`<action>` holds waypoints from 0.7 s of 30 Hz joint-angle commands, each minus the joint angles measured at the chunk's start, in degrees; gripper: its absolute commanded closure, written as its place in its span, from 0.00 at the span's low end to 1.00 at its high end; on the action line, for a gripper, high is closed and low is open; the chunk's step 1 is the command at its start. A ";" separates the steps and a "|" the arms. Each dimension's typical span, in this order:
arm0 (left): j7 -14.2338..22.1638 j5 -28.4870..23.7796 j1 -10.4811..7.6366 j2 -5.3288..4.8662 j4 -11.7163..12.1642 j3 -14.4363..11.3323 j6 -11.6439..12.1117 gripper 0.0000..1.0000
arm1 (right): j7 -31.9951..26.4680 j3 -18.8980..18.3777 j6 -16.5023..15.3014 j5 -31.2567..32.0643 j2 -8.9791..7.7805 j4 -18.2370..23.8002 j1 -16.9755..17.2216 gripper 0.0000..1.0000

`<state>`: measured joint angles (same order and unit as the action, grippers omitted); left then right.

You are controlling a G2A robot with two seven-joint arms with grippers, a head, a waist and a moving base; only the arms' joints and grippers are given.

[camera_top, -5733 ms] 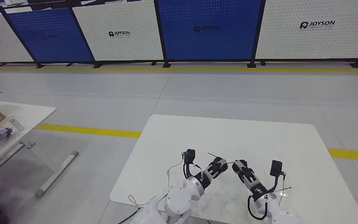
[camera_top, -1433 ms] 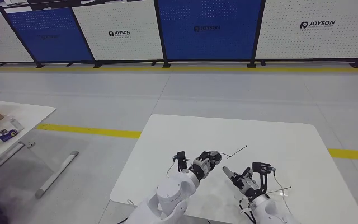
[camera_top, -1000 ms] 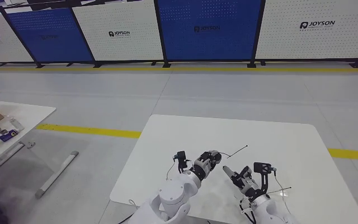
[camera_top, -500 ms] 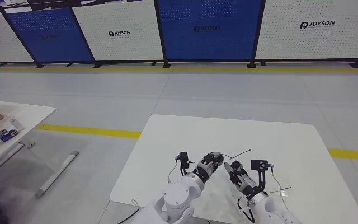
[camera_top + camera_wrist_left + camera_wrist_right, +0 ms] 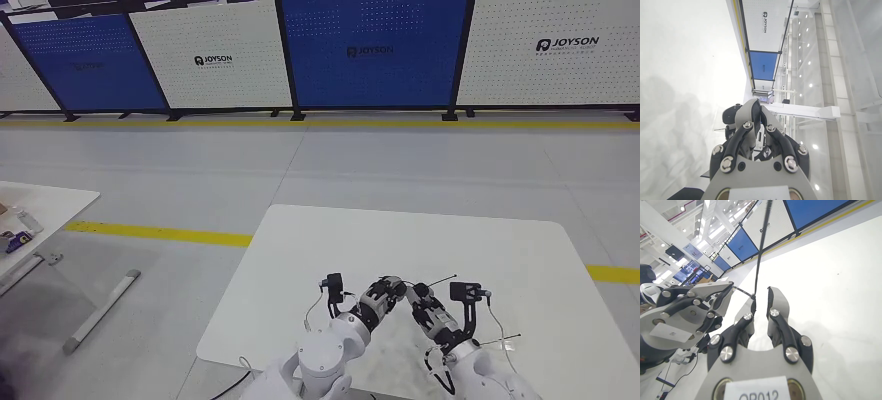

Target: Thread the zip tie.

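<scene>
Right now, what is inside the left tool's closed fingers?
One end of the zip tie enters the shut left tool; the pinched length itself is covered.

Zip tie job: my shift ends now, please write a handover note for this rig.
Left gripper: shut on one end of the thin black plastic zip tie, above the white table.
Right gripper: open, one fingertip at the tie, near the left gripper; the long strap sticks out past both.
Done: tie held off the table.
Left: right gripper grasps, then thread; no closed loop shows.
</scene>
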<state>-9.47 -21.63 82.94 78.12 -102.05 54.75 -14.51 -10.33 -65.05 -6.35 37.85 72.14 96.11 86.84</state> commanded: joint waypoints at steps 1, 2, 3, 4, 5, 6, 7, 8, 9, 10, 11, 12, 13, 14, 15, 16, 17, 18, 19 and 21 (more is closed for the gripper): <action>-0.06 0.08 -0.12 0.05 0.16 -0.07 -0.17 1.00 | 0.08 0.00 -0.11 -0.02 0.02 -0.05 -0.05 0.82; -0.09 0.14 -0.19 0.07 0.25 -0.11 -0.22 1.00 | 0.12 -0.02 -0.11 -0.05 0.03 -0.06 -0.06 0.80; -0.12 0.17 -0.25 0.09 0.36 -0.16 -0.29 1.00 | 0.17 -0.05 -0.09 -0.09 0.04 -0.06 -0.06 0.82; -0.15 0.17 -0.32 0.12 0.44 -0.19 -0.33 1.00 | 0.22 -0.07 -0.05 -0.11 0.05 -0.07 -0.06 0.86; -0.18 0.14 -0.40 0.16 0.57 -0.24 -0.40 1.00 | 0.36 -0.13 0.09 -0.17 0.07 -0.11 -0.04 0.84; -0.21 0.10 -0.47 0.18 0.67 -0.25 -0.47 1.00 | 0.43 -0.15 0.16 -0.22 0.08 -0.14 -0.02 0.84; -0.26 0.07 -0.54 0.21 0.76 -0.26 -0.54 1.00 | 0.47 -0.17 0.17 -0.24 0.09 -0.20 -0.02 0.85; -0.35 0.05 -0.62 0.24 0.87 -0.27 -0.61 1.00 | 0.56 -0.23 0.18 -0.32 0.10 -0.27 0.00 0.84; -0.44 0.01 -0.67 0.27 0.94 -0.26 -0.65 1.00 | 0.64 -0.27 0.20 -0.37 0.10 -0.30 0.02 0.85; -0.54 -0.02 -0.72 0.30 1.01 -0.25 -0.68 1.00 | 0.69 -0.32 0.17 -0.41 0.11 -0.31 0.05 0.86; -0.63 -0.06 -0.76 0.32 1.08 -0.23 -0.71 1.00 | 0.79 -0.40 0.12 -0.48 0.11 -0.28 0.11 0.85; -0.72 -0.08 -0.82 0.36 1.17 -0.23 -0.76 1.00 | 0.85 -0.47 0.04 -0.52 0.11 -0.25 0.19 0.86; -0.79 -0.08 -0.87 0.38 1.26 -0.22 -0.82 1.00 | 0.87 -0.51 0.00 -0.53 0.10 -0.22 0.24 0.86; -0.85 -0.07 -0.91 0.40 1.33 -0.23 -0.88 1.00 | 0.89 -0.54 -0.03 -0.54 0.10 -0.20 0.28 0.86; -0.89 -0.05 -0.98 0.43 1.42 -0.25 -0.96 1.00 | 0.86 -0.58 -0.04 -0.53 0.10 -0.18 0.32 0.87; -0.92 0.01 -1.02 0.45 1.48 -0.27 -1.02 1.00 | 0.83 -0.60 -0.03 -0.54 0.11 -0.17 0.33 0.89; -0.94 0.06 -1.05 0.47 1.52 -0.29 -1.06 1.00 | 0.79 -0.63 -0.02 -0.55 0.11 -0.16 0.35 0.94; -0.95 0.14 -1.07 0.49 1.56 -0.31 -1.12 1.00 | 0.72 -0.65 0.03 -0.57 0.11 -0.17 0.35 0.97; -0.96 0.19 -1.09 0.50 1.58 -0.32 -1.14 1.00 | 0.68 -0.66 0.06 -0.56 0.12 -0.18 0.34 1.00; -0.99 0.27 -1.10 0.53 1.61 -0.32 -1.17 1.00 | 0.56 -0.66 0.11 -0.48 0.13 -0.22 0.30 1.00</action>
<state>-10.44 -21.40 81.84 78.64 -100.45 54.43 -15.67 -9.71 -65.71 -6.27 37.30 72.26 95.92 87.17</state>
